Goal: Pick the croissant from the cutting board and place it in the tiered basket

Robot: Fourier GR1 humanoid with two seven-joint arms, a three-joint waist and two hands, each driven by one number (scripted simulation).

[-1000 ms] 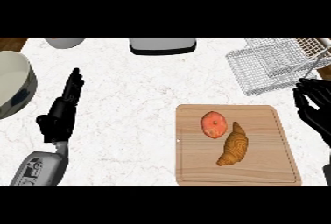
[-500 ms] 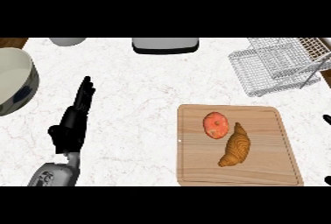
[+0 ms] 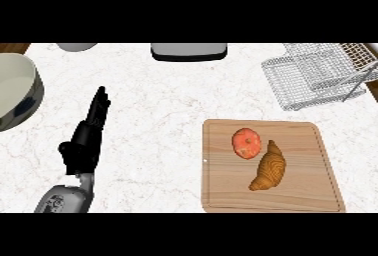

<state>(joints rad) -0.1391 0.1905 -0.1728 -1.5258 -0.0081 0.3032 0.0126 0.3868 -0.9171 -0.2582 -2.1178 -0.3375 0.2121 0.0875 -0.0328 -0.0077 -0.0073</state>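
A golden-brown croissant (image 3: pixel 269 167) lies on the wooden cutting board (image 3: pixel 310 190) at the lower right, just right of and touching a round orange-red piece of food (image 3: pixel 246 143). The wire tiered basket (image 3: pixel 317 75) stands at the upper right, beyond the board. My left hand (image 3: pixel 85 137) is at the left of the counter, fingers straight and pointing away from me, holding nothing and far from the board. My right hand does not show in the head view.
A large pale bowl (image 3: pixel 16 90) sits at the left edge. At the back are a grey rectangular container (image 3: pixel 189 51) and a small grey dish (image 3: pixel 77 46). White marble counter lies between my left hand and the board.
My right hand, seen at the right edge one second ago, has left the view. My left hand has shifted slightly right and down, fingers still straight.
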